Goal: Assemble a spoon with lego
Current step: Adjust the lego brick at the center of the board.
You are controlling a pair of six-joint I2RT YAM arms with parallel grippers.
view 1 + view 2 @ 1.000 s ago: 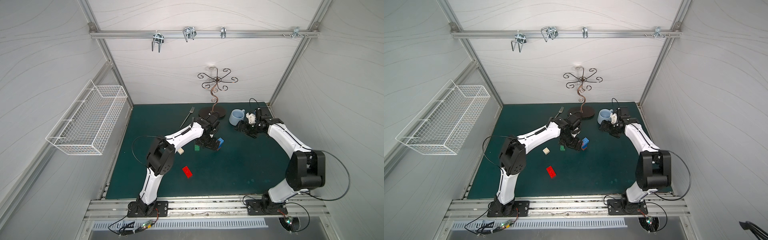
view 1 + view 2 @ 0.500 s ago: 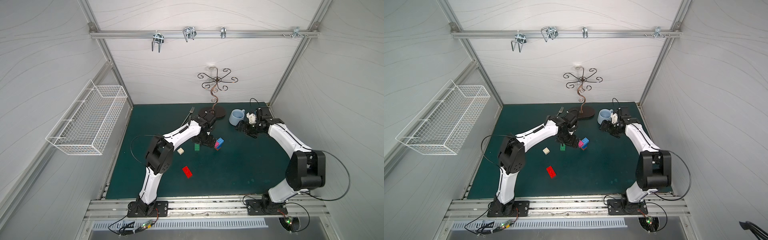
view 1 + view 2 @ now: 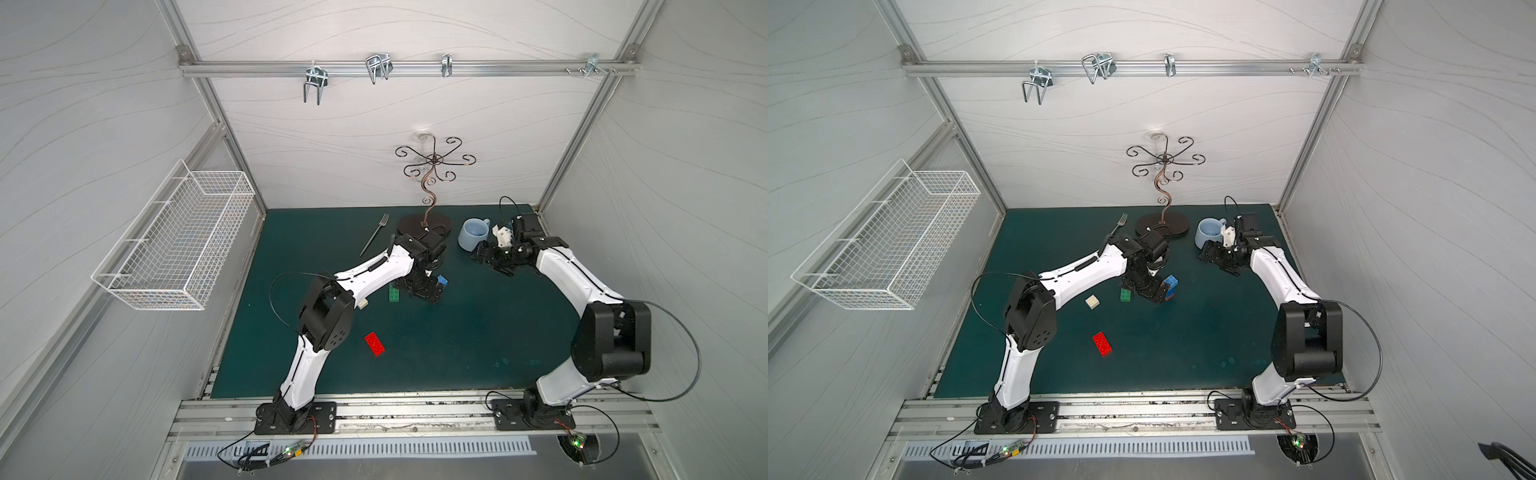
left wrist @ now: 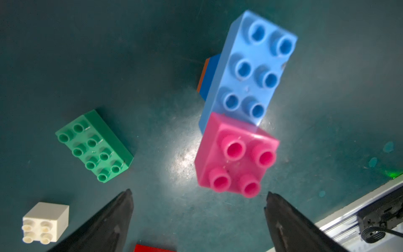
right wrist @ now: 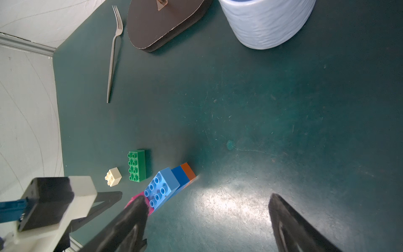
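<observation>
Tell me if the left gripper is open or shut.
Open: the left gripper has its fingers wide apart, gripping nothing; the pink brick lies ahead of them.

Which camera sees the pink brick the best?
The left wrist view. The pink brick sits big in the middle, with all four studs clear. The right wrist view shows only a pink sliver, half hidden by the right gripper. In both top views it is hidden by the left gripper.
</observation>
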